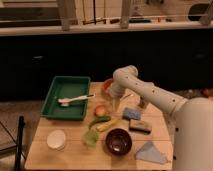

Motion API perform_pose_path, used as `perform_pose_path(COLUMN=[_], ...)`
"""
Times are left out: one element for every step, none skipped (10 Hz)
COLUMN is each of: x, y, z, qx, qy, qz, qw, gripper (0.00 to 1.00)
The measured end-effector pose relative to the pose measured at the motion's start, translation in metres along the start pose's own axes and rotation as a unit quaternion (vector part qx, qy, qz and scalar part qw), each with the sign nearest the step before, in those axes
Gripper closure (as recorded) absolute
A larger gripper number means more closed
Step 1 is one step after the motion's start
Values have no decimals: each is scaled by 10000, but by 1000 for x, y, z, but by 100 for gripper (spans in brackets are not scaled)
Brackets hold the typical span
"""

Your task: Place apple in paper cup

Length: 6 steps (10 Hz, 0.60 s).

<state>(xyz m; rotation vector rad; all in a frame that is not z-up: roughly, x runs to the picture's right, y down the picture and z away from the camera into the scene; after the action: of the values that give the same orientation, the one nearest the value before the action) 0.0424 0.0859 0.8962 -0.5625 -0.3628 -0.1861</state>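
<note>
End effector (pixel 113 104) low over worktop (pixel 70 156), just right of apple (pixel 101 110); open or closed, cannot tell. Paper cup (pixel 56 139) near-left, well apart.

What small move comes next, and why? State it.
Probably ease the gripper down onto the apple: the apple lies on the table just beside the gripper, not yet lifted, and the paper cup stands apart, nearer the camera.
</note>
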Motion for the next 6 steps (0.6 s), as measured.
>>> perform_pose_path(x=[-4, -7, -18, -25, -30, -36], y=[1, 2, 4, 5, 8, 14], z=[-1, -5, -16, -19, -21, -24], qx=[74, 127, 236, 295, 349, 424], qy=[-22, -34, -50, -51, -49, -48], qz=[-200, -377, -825, -1091, -1396, -1872], qw=[9998, 9992, 9963, 9936, 9896, 9814], gripper=[20, 20, 20, 20, 20, 20])
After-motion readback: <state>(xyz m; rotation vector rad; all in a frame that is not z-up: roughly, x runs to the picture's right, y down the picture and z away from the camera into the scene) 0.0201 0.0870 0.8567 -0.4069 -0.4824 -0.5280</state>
